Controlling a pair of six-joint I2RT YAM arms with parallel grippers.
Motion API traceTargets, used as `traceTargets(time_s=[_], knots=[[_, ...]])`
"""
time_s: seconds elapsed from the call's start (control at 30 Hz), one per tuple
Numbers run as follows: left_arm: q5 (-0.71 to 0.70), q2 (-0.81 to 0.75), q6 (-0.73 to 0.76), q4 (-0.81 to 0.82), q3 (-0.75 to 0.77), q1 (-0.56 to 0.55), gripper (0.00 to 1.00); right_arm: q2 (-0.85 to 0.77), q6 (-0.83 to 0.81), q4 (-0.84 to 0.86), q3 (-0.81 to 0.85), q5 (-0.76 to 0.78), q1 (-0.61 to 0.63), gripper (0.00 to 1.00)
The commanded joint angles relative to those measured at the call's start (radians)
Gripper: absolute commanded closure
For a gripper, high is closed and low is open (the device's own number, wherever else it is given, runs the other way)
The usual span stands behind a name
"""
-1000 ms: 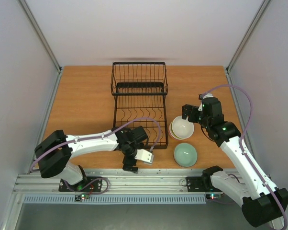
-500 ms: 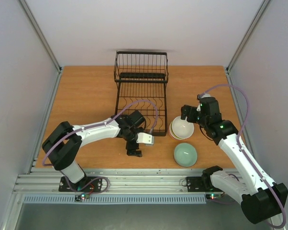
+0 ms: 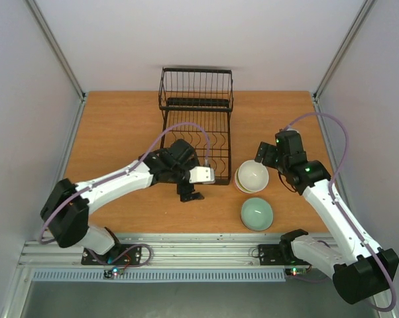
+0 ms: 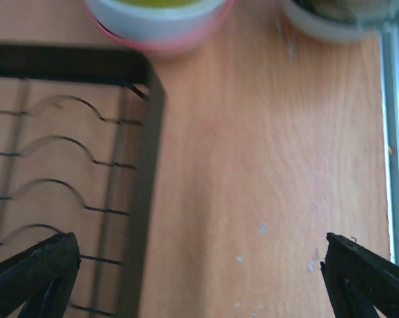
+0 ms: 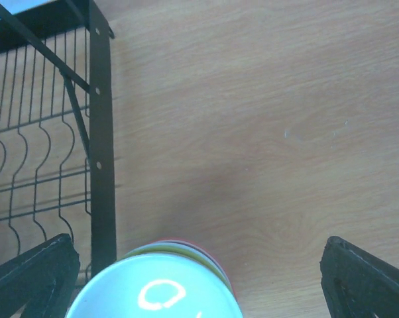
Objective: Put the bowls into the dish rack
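Observation:
The black wire dish rack (image 3: 196, 126) stands at the table's middle back with nothing in it; it also shows in the left wrist view (image 4: 136, 132) and the right wrist view (image 5: 100, 132). A stack of bowls (image 3: 252, 176) with a white one on top sits just right of the rack's near corner. It shows in the right wrist view (image 5: 156, 285) and at the top of the left wrist view (image 4: 156, 20). A single celadon bowl (image 3: 256, 213) sits nearer the front. My left gripper (image 3: 189, 193) is open and empty at the rack's near edge. My right gripper (image 3: 262, 154) is open and empty above the far side of the stack.
Bare wooden table (image 3: 120, 139) lies left of the rack and behind the bowls. Metal frame rails (image 3: 186, 248) run along the front edge, and white walls close in the sides and back.
The dish rack has slid toward the back of the table. My left gripper has moved away from the front edge and up to the rack's near edge. My right gripper has shifted slightly.

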Motion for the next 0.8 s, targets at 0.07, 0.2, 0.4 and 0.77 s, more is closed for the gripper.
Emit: traceTargets(time_s=[0.07, 0.2, 0.4, 0.77], knots=[[-0.168, -0.118, -0.23, 0.152, 0.008, 0.004, 0.01, -0.041, 0.04, -0.073, 0.038, 0.014, 0.006, 0.01], [-0.266, -0.097, -0.289, 0.173, 0.022, 0.006, 0.01, -0.038, 0.025, -0.069, 0.002, -0.06, 0.006, 0.02], [-0.315, -0.038, -0.332, 0.17, 0.051, 0.007, 0.01, -0.039, 0.052, -0.079, -0.056, -0.096, 0.006, 0.22], [-0.345, -0.037, -0.389, 0.182, 0.054, 0.023, 0.01, 0.011, 0.09, -0.104, -0.119, -0.064, 0.006, 0.41]])
